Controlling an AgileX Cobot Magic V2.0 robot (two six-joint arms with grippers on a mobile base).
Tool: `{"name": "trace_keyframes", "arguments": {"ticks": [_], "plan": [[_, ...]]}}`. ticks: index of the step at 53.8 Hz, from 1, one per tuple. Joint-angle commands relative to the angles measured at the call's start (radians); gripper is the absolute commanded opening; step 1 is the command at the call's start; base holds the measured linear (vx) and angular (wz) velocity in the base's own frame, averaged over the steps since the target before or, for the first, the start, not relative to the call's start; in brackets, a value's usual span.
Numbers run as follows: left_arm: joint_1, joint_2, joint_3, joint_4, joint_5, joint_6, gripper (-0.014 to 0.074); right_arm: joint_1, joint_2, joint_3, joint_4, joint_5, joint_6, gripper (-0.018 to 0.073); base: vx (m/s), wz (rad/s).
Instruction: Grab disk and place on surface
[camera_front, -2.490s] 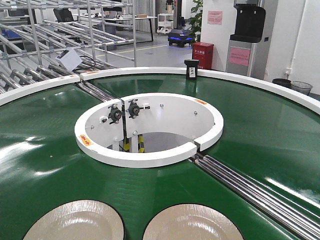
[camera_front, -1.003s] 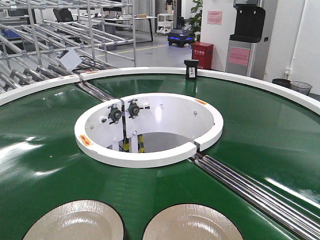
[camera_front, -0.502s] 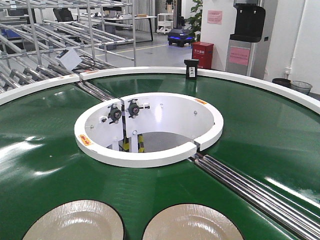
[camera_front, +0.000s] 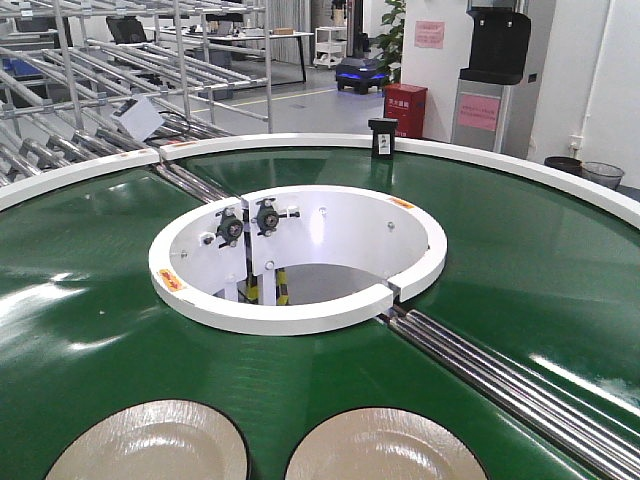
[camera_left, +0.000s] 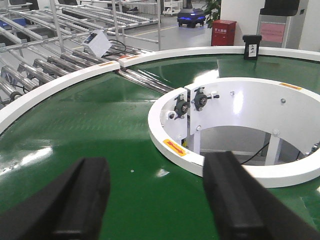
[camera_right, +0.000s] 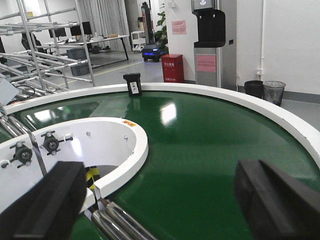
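Disks: left disk and right disk lay side by side on the green belt at the near edge, unmoved since half a second earlier. Left gripper and right gripper each had fingers spread apart, holding nothing.

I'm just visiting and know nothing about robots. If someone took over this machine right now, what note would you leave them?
Left gripper: open, empty, above the green belt.
Right gripper: open, empty, also above the belt.
Two pale disks lie flat on the belt at the front view's near edge: left disk, right disk.
Done: nothing; neither disk is grasped.
Left: grab a disk and place it on the surface, which no view shows.
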Motion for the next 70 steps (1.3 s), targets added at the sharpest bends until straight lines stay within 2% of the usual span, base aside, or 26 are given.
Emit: {"name": "trace_keyframes", "arguments": {"ticks": [1, 6, 9, 12, 14, 17, 18, 20, 23, 25, 27, 30, 35, 39, 40, 44, 47, 52, 58, 62, 70], "plan": [[-0.011, -0.013, -0.037, -0.045, -0.082, -0.029, 0.0579, 0.010, -0.008, -0.037, 0.024, -0.098, 0.023, 0.0728, 0.00, 0.00], [-0.053, -0.013, -0.039, -0.105, 0.005, -0.035, 0.0573, 0.080, -0.008, -0.038, 0.038, -0.043, 0.017, 0.0713, 0.00, 0.00], [-0.107, -0.004, -0.039, -0.126, 0.077, 0.020, 0.0563, 0.164, 0.002, -0.044, 0.038, 0.021, -0.002, 0.0692, 0.00, 0.00], [-0.186, 0.011, -0.039, -0.208, 0.153, 0.121, 0.0546, 0.258, 0.024, -0.065, 0.042, 0.108, -0.036, 0.0668, 0.00, 0.00], [-0.226, 0.021, -0.039, -0.281, 0.211, 0.197, 0.0536, 0.318, 0.043, -0.091, 0.050, 0.194, -0.052, 0.0652, 0.00, 0.00], [-0.275, 0.043, -0.039, -0.456, 0.326, 0.345, 0.0522, 0.406, 0.079, -0.124, 0.083, 0.308, -0.078, 0.0629, 0.00, 0.00], [-0.284, 0.049, -0.039, -0.501, 0.352, 0.403, 0.0519, 0.434, 0.095, -0.137, 0.104, 0.333, -0.088, 0.0620, 0.00, 0.00], [-0.299, 0.065, -0.039, -0.643, 0.431, 0.493, 0.0513, 0.476, 0.119, -0.158, 0.149, 0.388, -0.103, 0.0609, 0.00, 0.00], [-0.294, 0.086, -0.039, -0.822, 0.521, 0.622, 0.0512, 0.518, 0.159, -0.186, 0.246, 0.460, -0.135, 0.0594, 0.00, 0.00], [-0.283, 0.097, -0.039, -0.946, 0.553, 0.680, 0.0512, 0.522, 0.180, -0.198, 0.329, 0.494, -0.168, 0.0591, 0.00, 0.00], [-0.268, 0.105, -0.038, -1.012, 0.561, 0.712, 0.0512, 0.516, 0.200, -0.207, 0.424, 0.529, -0.215, 0.0591, 0.00, 0.00], [-0.231, 0.120, -0.038, -1.084, 0.573, 0.716, 0.0512, 0.499, 0.224, -0.215, 0.541, 0.577, -0.282, 0.0591, 0.00, 0.00], [-0.156, 0.158, -0.038, -1.118, 0.628, 0.708, 0.0512, 0.430, 0.261, -0.218, 0.735, 0.675, -0.402, 0.0591, 0.00, 0.00], [-0.086, 0.201, -0.038, -1.105, 0.705, 0.688, 0.0512, 0.329, 0.303, -0.218, 0.908, 0.777, -0.516, 0.0591, 0.00, 0.00], [-0.047, 0.226, -0.038, -1.098, 0.724, 0.680, 0.0512, 0.299, 0.314, -0.218, 0.946, 0.805, -0.543, 0.0591, 0.00, 0.00], [0.026, 0.276, -0.038, -1.081, 0.753, 0.679, 0.0512, 0.188, 0.353, -0.218, 1.057, 0.893, -0.621, 0.0591, 0.00, 0.00], [0.081, 0.314, -0.038, -1.065, 0.739, 0.679, 0.0512, 0.096, 0.379, -0.217, 1.102, 0.952, -0.650, 0.0591, 0.00, 0.00], [0.183, 0.392, -0.038, -0.998, 0.707, 0.680, 0.0512, -0.038, 0.409, -0.217, 1.112, 1.026, -0.665, 0.0591, 0.00, 0.00], [0.263, 0.476, -0.038, -0.930, 0.692, 0.682, 0.0512, -0.140, 0.418, -0.217, 1.111, 1.065, -0.682, 0.0591, 0.00, 0.00], [0.295, 0.543, -0.038, -0.902, 0.689, 0.713, 0.0512, -0.172, 0.418, -0.217, 1.112, 1.054, -0.690, 0.0591, 0.00, 0.00], [0.305, 0.665, -0.038, -0.889, 0.665, 0.770, 0.0512, -0.181, 0.418, -0.217, 1.111, 1.032, -0.688, 0.0591, 0.00, 0.00]]}}
